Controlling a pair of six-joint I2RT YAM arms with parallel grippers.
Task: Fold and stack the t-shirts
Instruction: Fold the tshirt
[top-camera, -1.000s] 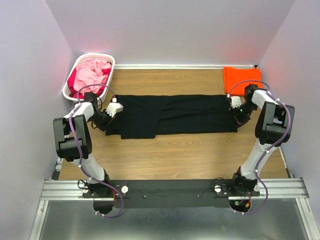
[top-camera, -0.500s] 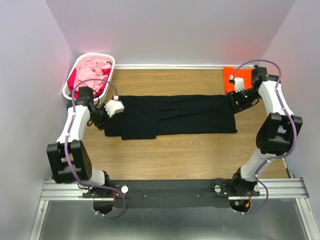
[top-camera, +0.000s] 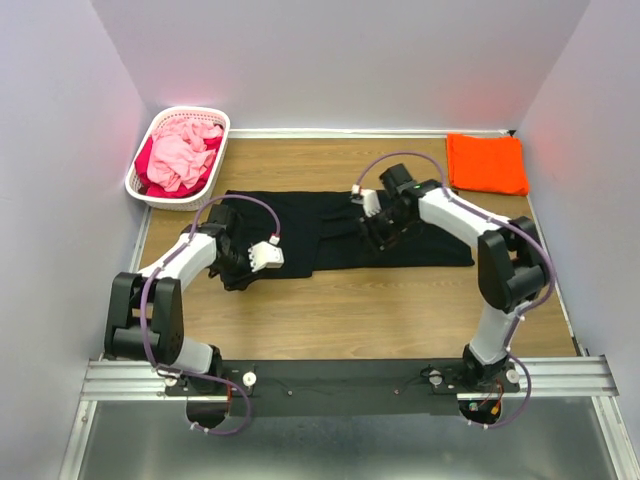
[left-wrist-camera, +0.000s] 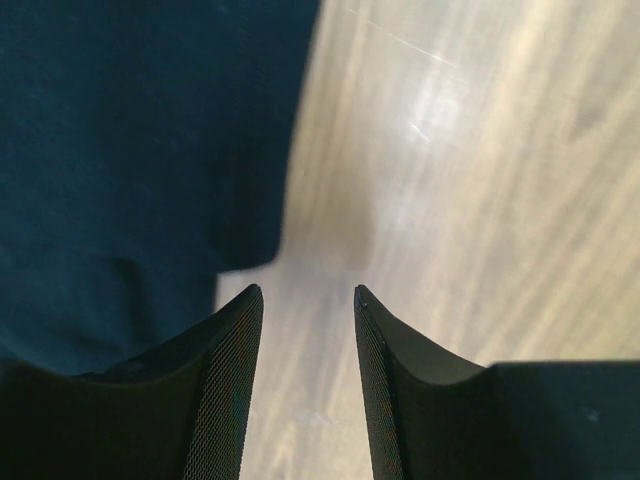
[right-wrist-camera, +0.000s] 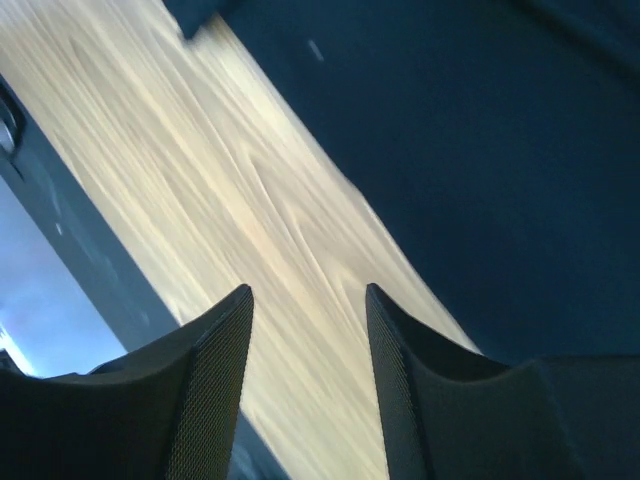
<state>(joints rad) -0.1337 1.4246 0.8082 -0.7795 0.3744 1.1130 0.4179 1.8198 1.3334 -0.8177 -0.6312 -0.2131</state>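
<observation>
A large black t-shirt (top-camera: 340, 232) lies as a long band across the middle of the table, folded lengthwise. A bright orange t-shirt (top-camera: 487, 163) lies folded flat at the back right corner. My left gripper (top-camera: 240, 272) hovers at the black shirt's near left corner. In the left wrist view it (left-wrist-camera: 307, 292) is open over bare wood, the shirt's edge (left-wrist-camera: 140, 150) just to its left. My right gripper (top-camera: 383, 238) hangs over the middle of the black shirt. It (right-wrist-camera: 308, 290) is open too, with wood between its fingers and black cloth (right-wrist-camera: 480, 150) to the right.
A white lattice basket (top-camera: 150, 189) with pink and red clothes stands at the back left corner. Grey walls close in the back and both sides. The black rail (top-camera: 340, 378) carrying the arm bases runs along the near edge.
Both grippers have let go of the black shirt's ends and opened. The left one moved toward the near edge and a little right; the right one swung left to the shirt's middle.
</observation>
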